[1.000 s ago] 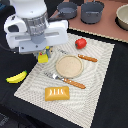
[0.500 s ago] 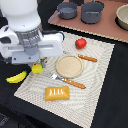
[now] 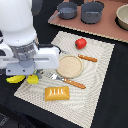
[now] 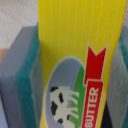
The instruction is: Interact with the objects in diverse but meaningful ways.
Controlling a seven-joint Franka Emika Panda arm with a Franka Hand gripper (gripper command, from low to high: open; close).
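**Butter box held between the jaws**

Black desk [image 3: 112,100] fills most of the exterior view, with a pale striped mat [image 3: 97,75] spread across it and a brown board [image 3: 107,27] at the far edge carrying two grey pots [image 3: 80,10] and part of a tan bowl [image 3: 122,16].

The arm [image 3: 22,37] stands over the mat's edge on the exterior view's left. The gripper [image 4: 75,70] holds the yellow butter box [image 4: 77,60]: in the wrist view the box sits between grey fingers with green pads [image 4: 27,85], and the pad on one side touches it. So the jaws are narrow, closed on the box. Its label shows a cow, a red ribbon and the word BUTTER.

In the exterior view a yellow corner shows under the arm [image 3: 33,79], just beside the banana [image 3: 15,79]; whether that corner rests on the mat cannot be told.

On the mat lie a tan plate [image 3: 70,66], a fork [image 3: 67,81] near it, a knife [image 3: 87,58] on its far side, the tomato [image 3: 80,43] beyond the knife, and the bread [image 3: 57,93] near the front edge.
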